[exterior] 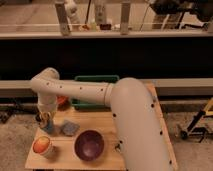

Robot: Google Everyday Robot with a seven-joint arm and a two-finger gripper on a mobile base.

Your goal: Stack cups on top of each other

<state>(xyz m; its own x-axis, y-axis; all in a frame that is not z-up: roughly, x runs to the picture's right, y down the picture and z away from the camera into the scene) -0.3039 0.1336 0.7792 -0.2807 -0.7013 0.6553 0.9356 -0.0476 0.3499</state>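
The hand, its grasp state not discernible, is shown at frame left by the light blue cup, which could be toppled by a misaligned descent.

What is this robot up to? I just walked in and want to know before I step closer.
The robot's arm bends down over the back left of the table, and the gripper sits right at a blue cup. No stack is visible yet. A grey object lies beside that cup, an orange cup stands at the front left, and a purple bowl sits in front. A green bin is behind.
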